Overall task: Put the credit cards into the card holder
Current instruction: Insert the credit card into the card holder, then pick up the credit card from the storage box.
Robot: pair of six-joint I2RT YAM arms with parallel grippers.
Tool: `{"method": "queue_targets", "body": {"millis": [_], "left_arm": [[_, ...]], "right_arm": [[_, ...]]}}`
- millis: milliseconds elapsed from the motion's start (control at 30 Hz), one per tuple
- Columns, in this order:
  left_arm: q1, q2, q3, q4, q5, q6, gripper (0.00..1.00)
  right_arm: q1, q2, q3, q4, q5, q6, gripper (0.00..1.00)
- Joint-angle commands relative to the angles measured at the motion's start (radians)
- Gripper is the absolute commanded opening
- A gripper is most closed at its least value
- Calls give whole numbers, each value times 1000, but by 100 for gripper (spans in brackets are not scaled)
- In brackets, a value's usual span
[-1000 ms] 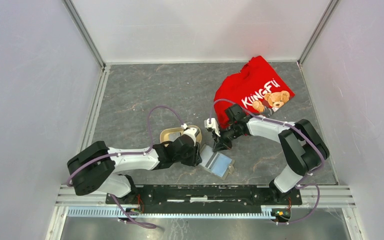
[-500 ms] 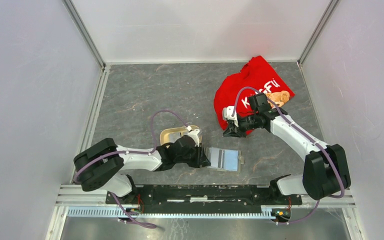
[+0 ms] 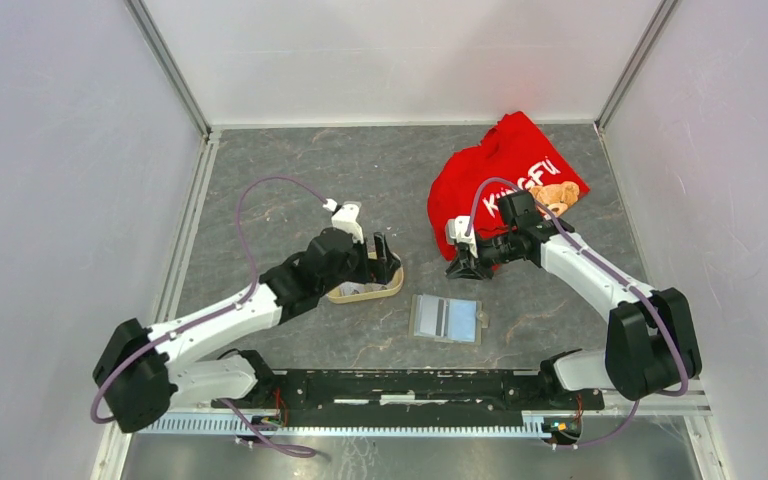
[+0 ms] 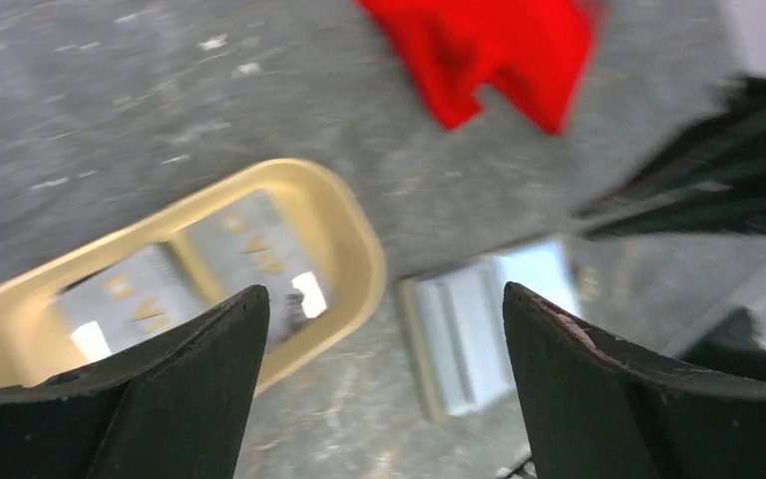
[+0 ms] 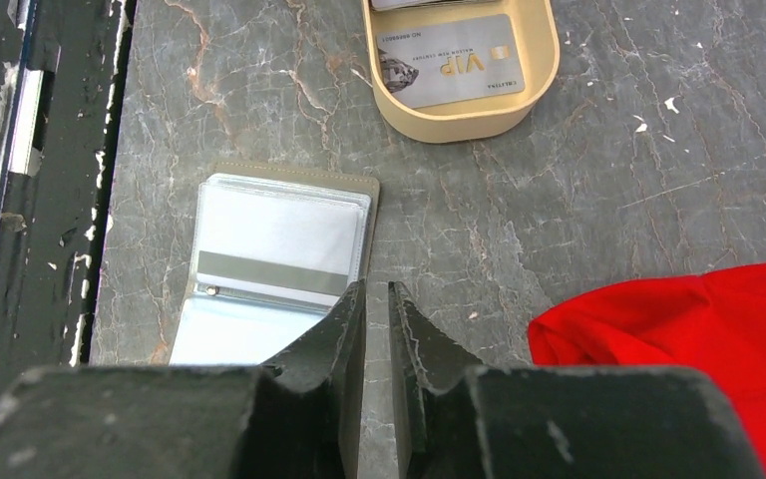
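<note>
We are at the pick-up step. The card holder [image 3: 447, 319] lies spread flat on the worktop [image 3: 290, 190]; the credit cards [image 5: 451, 65] sit in the beige tray [image 3: 368, 291]. The left pincer [image 3: 378, 258] hangs above the tray, jaws released. The right pincer [image 5: 376, 329] is almost clenched, grasping nothing. Next, we lower the left pincer onto one card.

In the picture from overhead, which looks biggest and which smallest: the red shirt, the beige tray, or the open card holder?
Largest to smallest in the overhead view:
1. The red shirt, clearly biggest.
2. The beige tray and the card holder look about alike; the left arm hides part of the tray, so I won't rank them.
</note>
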Motion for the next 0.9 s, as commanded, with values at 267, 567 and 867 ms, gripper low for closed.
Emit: {"method": "queue_targets", "body": {"millis": [267,567,867], "left_arm": [[57,274,135,-320,-282,-67,76],[61,360,154,-348,-405,-189,79],[81,421,162,-349,-409,-242,78]], "right_arm": [[-7,12,-4,30,-18,9,20],[-6,19,-6,29,-16,6,20],[-8,24,-7,25,-19,4,20]]}}
